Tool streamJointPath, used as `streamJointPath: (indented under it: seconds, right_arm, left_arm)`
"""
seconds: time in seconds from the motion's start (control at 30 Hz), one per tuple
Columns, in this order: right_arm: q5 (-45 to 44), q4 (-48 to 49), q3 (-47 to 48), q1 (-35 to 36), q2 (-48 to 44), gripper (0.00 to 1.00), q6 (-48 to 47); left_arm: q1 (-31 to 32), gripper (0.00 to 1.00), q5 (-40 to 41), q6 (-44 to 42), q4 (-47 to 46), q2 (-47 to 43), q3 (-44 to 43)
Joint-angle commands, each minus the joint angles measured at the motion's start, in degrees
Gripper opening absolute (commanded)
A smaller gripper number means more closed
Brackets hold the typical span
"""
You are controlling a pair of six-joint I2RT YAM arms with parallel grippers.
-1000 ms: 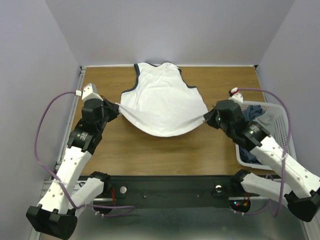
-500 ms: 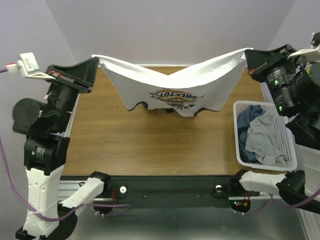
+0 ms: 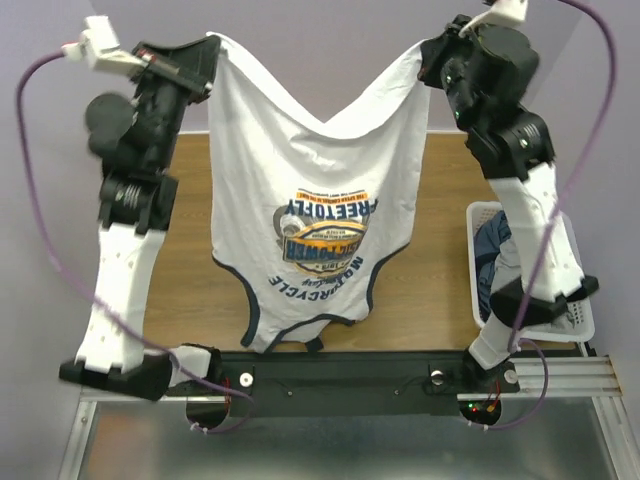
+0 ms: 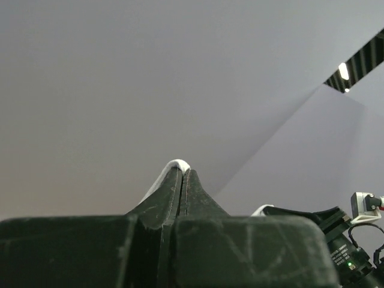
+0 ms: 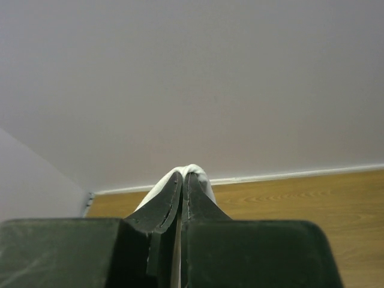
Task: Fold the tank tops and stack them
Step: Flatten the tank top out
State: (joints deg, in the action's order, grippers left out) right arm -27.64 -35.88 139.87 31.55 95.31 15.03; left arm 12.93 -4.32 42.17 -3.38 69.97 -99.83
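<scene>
1. The white tank top (image 3: pixel 315 230) hangs upside down in the middle of the top view. Its printed front faces the camera, and the neck and armholes dangle low over the table (image 3: pixel 420 270), near its front edge.
2. Expect light, limp cloth. It sags into a V between your two holds and will likely swing and crumple as you lower it. The hem corners look like the right places to hold it.
3. Your left gripper (image 3: pixel 207 55), upper left, is pinched closed on one hem corner.
4. Your right gripper (image 3: pixel 428 52), upper right, is clamped on the other corner.
5. Some blue cloth (image 3: pixel 490 240) shows in the basket (image 3: pixel 478 212) at the right, mostly hidden behind the arm.
</scene>
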Motion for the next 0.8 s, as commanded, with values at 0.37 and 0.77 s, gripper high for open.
streamJointPath:
  seconds: [0.37,0.77]
  right_arm:
    - [40.3,32.3,15.2,-29.7,26.2,0.0,23.8]
    - [33.6,48.5,0.3,-30.8,13.3,0.01,19.2]
  left_arm:
    - [-10.9,0.0,-22.3,18.1,-20.7,53.2,-56.5]
    - [-16.3,0.0,-22.7,17.1,-38.1,40.4,-39.2]
